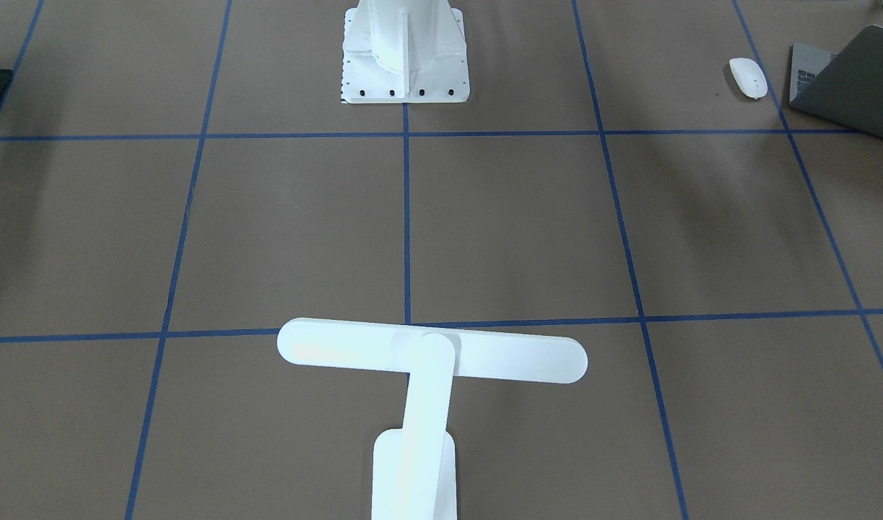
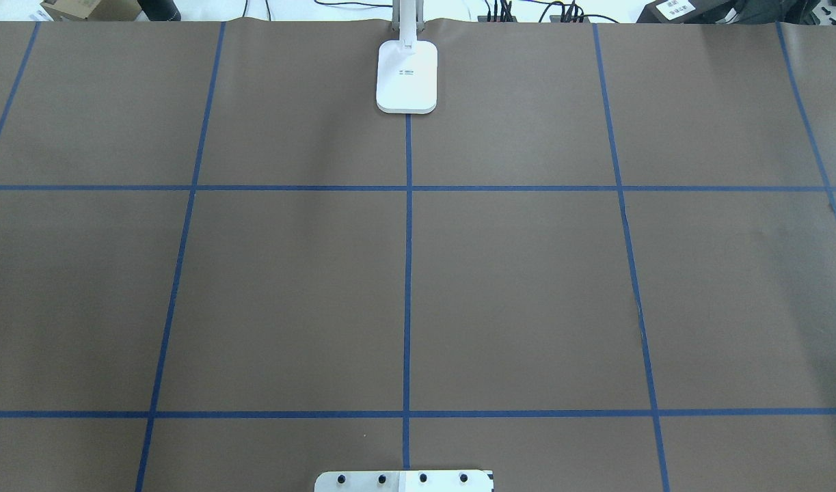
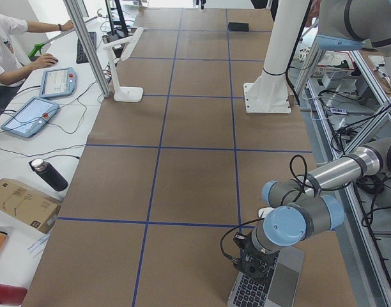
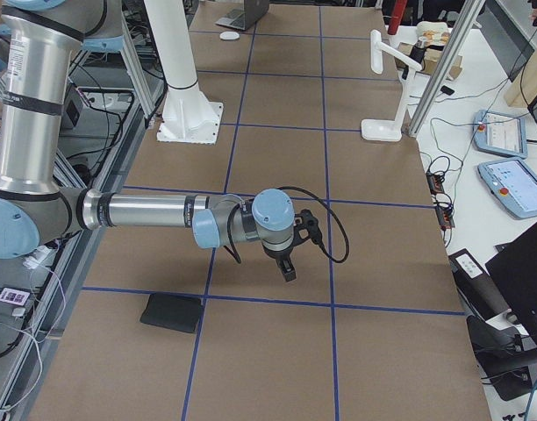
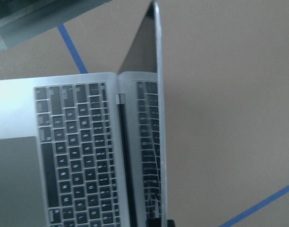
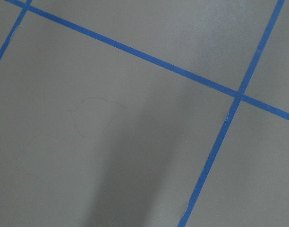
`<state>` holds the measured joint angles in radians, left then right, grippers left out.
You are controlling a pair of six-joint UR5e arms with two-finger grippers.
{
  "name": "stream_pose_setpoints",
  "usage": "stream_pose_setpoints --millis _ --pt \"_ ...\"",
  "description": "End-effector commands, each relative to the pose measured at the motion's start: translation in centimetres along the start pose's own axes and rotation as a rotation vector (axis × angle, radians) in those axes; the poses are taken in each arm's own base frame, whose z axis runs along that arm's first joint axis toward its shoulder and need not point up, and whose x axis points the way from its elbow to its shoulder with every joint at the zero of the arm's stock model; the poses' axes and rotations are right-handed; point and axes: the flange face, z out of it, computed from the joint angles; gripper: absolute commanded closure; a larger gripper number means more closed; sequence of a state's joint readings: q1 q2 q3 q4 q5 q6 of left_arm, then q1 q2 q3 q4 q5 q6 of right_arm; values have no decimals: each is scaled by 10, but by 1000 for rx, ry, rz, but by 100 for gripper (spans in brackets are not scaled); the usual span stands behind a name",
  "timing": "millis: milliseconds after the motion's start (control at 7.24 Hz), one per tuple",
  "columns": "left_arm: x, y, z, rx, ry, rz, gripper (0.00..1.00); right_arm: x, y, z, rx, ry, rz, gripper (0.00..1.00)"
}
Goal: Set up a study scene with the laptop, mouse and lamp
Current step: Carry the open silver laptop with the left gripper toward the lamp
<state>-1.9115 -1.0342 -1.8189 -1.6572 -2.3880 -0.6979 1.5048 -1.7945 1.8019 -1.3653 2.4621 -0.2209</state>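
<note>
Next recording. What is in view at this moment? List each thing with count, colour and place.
laptop: one, dark grey, open, at the table's end on the robot's left
mouse: one, white, beside the laptop, apart from it
lamp: one, white, middle of the table edge opposite the robot
mat: one, black, at the table's end on the robot's right
pedestal: one, white, bolted at the robot's edge
table: one, brown with blue tape grid
tablets: two, grey, on the side bench
bottle: one, black, bench
box: one, cardboard, bench
person: one, white shirt, at the bench
left gripper: black, over the laptop; state unclear
right gripper: black, above bare table; state unclear
</note>
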Motion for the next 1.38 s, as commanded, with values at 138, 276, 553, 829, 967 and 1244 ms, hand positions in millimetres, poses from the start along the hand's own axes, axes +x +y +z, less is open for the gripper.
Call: stream_pose_setpoints --millis 138,276,553,829,967,1244 --pt "47 36 -55 8 8 11 100 0 2 0 -1 -3 2 0" --pt "64 44 -71 22 19 33 100 0 2 1 -2 -4 5 0" --pt "124 39 -111 55 48 82 100 1 2 1 -3 -5 8 0" --pt "216 45 -145 27 86 95 100 -1 -2 -1 3 4 3 0" --pt "277 66 -145 18 79 112 100 -1 -6 -3 5 14 53 0" --pt "392 137 -135 -24 72 71 100 3 -11 -5 3 70 71 0"
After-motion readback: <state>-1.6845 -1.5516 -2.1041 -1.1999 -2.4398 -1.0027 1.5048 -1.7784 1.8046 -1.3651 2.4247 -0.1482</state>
